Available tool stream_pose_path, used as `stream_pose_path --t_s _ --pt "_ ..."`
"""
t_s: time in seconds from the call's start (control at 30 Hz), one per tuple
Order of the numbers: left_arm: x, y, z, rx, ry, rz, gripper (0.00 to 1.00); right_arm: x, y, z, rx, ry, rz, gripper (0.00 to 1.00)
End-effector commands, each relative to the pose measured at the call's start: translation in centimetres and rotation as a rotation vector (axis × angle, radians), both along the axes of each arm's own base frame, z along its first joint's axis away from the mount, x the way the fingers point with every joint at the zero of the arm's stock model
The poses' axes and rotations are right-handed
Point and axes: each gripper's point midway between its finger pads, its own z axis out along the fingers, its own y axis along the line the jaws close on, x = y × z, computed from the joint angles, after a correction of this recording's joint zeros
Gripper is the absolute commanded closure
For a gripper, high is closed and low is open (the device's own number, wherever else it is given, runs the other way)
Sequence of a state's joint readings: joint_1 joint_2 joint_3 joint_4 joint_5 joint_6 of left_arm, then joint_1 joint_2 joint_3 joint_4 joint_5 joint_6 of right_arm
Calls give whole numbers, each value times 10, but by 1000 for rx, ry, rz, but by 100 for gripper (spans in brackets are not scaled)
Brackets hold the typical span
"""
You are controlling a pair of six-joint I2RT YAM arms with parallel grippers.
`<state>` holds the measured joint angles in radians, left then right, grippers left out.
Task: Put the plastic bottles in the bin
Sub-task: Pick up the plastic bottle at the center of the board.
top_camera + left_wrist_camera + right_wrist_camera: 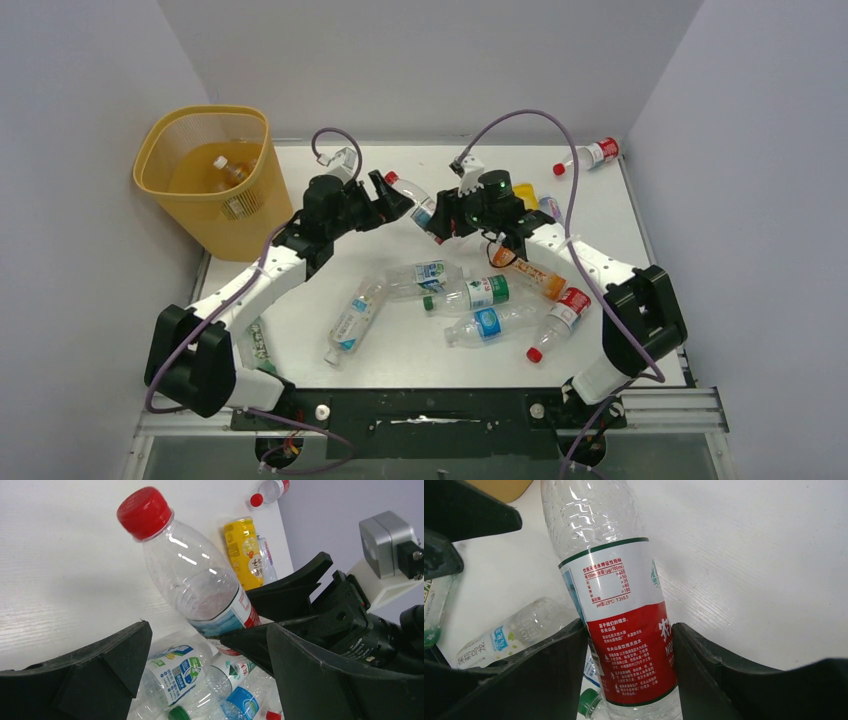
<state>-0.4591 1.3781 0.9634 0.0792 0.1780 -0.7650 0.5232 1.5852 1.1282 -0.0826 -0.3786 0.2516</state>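
**Handover in hand: right has the bottle, left open at it**

Bottle (pixel 624 605) (red cap, red-and-white label) is clamped at the label end between the right end effector (pixel 629 630) fingers, lifted off the table (pixel 400 350), cap pointing at the left end effector (pixel 207 630). Left's jaws stand wide with nothing held. The clear upper body sits just ahead of its gap; contact I can't tell.

My read: a right-to-left pass, since the bin (pixel 220 225) stands well out on left's far side. Inside it lies another bottle (pixel 226 172).

Next: left closes on the clear body below the cap, then right lets go. Thin, slick plastic, so it may slip. Other bottles (pixel 470 295) lie on the table beneath both.
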Motion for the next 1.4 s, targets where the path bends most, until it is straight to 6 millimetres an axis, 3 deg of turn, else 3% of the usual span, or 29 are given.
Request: stream_pose_path --t_s 0.0,0.27,0.5,0.83,0.97,1.23,1.37 --pt "15 -9 41 -99 -105 -11 13 0 20 51 88 -122 39 52" --pt "19 -8 54 -128 -123 8 13 -14 27 80 125 -168 49 51" --pt "12 -10 68 -228 -132 -7 13 -26 40 87 124 -181 68 51" --pt "18 3 62 -217 -125 32 14 -38 48 96 122 -197 80 51" --pt "20 10 60 -206 -126 47 26 -40 44 103 130 -212 73 50" --pt "23 18 67 -183 -145 58 50 -40 39 98 111 -208 53 49" --pt "27 23 66 -154 -145 71 51 -42 38 98 109 -206 49 32"
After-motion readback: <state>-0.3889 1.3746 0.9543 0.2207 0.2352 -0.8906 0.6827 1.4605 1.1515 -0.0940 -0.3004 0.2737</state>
